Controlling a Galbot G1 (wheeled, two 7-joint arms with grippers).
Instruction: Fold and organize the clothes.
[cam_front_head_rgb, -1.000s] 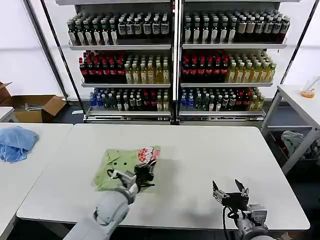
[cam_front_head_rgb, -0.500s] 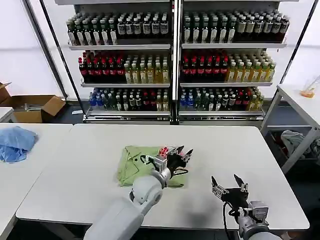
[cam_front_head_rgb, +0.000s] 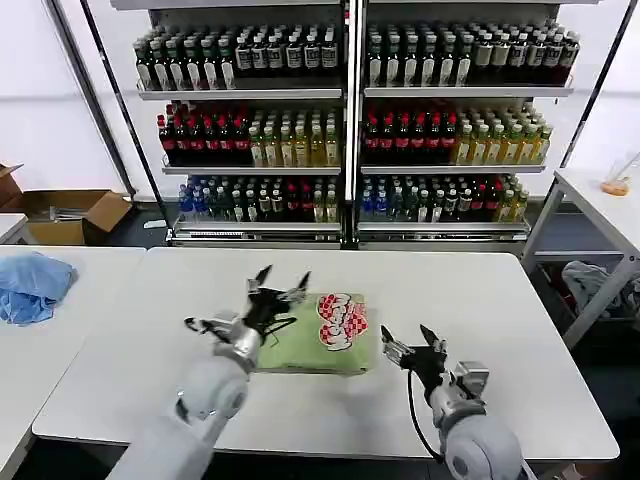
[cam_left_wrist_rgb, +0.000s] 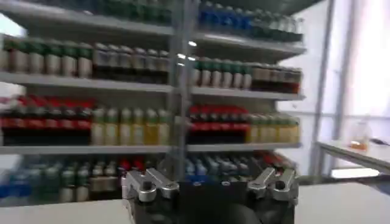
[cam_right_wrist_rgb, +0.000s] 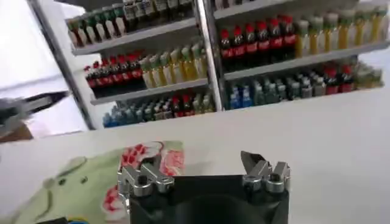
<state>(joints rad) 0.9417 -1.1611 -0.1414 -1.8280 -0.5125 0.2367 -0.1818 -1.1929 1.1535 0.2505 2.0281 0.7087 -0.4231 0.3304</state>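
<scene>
The light green polo shirt (cam_front_head_rgb: 305, 350) lies folded into a compact block on the white table (cam_front_head_rgb: 480, 300), its red-and-white print (cam_front_head_rgb: 341, 322) facing up on the right half. My left gripper (cam_front_head_rgb: 280, 283) is lifted over the shirt's back left corner, open and holding nothing. In the left wrist view the left gripper (cam_left_wrist_rgb: 210, 182) points at the bottle shelves. My right gripper (cam_front_head_rgb: 412, 346) hovers open just right of the shirt's edge. The right wrist view has the right gripper (cam_right_wrist_rgb: 204, 171) open, with the shirt (cam_right_wrist_rgb: 73, 185) and its print (cam_right_wrist_rgb: 152, 159) beyond it.
A light blue cloth (cam_front_head_rgb: 35, 285) lies on the neighbouring table to the left, with a cardboard box (cam_front_head_rgb: 70, 215) behind it. Shelves of bottles (cam_front_head_rgb: 350, 130) stand past the table's far edge. Pale grey fabric (cam_front_head_rgb: 590, 280) hangs under a side table on the right.
The shirt has shifted right, print now on top. My left gripper swung right across it, then back left and up. My right gripper has moved left, close to the shirt.
</scene>
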